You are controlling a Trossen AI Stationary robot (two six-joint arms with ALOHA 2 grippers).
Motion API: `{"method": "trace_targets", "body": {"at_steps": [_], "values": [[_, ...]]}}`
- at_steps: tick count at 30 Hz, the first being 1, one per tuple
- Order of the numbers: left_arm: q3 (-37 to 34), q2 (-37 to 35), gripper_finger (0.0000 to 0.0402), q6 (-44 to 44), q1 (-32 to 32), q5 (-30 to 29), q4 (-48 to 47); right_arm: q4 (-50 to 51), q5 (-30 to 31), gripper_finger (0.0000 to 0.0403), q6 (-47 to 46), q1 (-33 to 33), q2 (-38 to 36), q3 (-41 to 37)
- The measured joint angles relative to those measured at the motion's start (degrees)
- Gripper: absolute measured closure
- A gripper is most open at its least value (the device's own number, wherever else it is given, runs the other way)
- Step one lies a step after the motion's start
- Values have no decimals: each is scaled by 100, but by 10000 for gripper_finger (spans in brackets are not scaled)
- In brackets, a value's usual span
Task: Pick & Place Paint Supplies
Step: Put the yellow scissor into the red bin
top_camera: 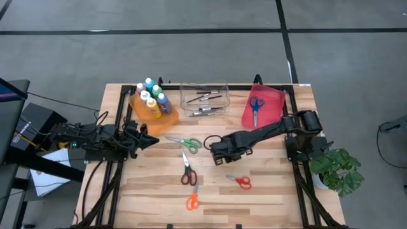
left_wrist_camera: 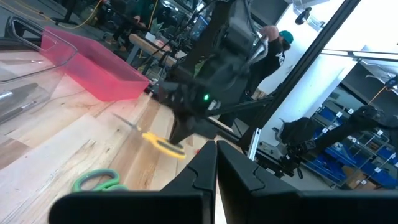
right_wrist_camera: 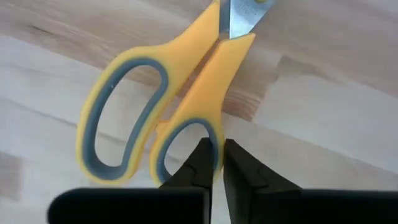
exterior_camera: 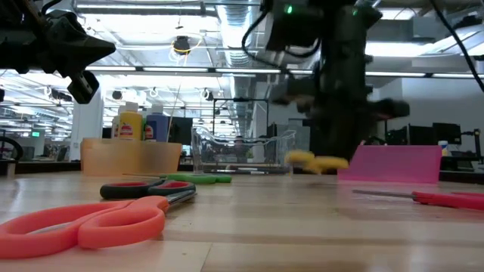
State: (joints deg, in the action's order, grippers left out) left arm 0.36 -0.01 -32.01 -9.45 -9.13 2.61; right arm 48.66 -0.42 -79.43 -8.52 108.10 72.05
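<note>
While the left pincer point(top_camera: 151, 141) waited shut near the orange bin point(top_camera: 151, 113), the right pincer point(right_wrist_camera: 216, 163) had its fingers pinched onto a handle loop of the yellow scissors point(right_wrist_camera: 168, 93) above the wooden surface point(top_camera: 267, 191), mid-table.

Orange bin point(top_camera: 166, 118), clear bin point(top_camera: 186, 102), red bin point(top_camera: 275, 100) on wooden table point(top_camera: 267, 191); potted plant point(top_camera: 337, 169) beside it.

back row: orange bin point(top_camera: 166, 119), clear bin point(top_camera: 222, 85), red bin point(top_camera: 275, 95) block the far edge | centre: green scissors point(top_camera: 186, 142), dark-handled scissors point(top_camera: 187, 172), right arm point(top_camera: 267, 130) across | near edge: orange scissors point(top_camera: 192, 200), red scissors point(top_camera: 240, 182), open lanes between
</note>
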Motion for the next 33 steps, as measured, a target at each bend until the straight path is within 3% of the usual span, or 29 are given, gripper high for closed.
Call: {"method": "trace_targets", "body": {"at_steps": [8,15,19,26,33], "values": [[0,0,396,-2,0,0,0,-399,72,393,170,-351,-1291,0],[0,0,396,0,-1,0,0,-2645,465,393,1040,-990,-2789,22],[0,0,396,0,-2,0,0,-4084,707,388,2146,-1370,-3354,22],[0,0,396,-1,-1,0,2,-5990,820,388,4428,-1893,-3744,26],[0,0,396,0,0,-1,2,-6112,869,388,4648,-1906,-3738,26]]}}
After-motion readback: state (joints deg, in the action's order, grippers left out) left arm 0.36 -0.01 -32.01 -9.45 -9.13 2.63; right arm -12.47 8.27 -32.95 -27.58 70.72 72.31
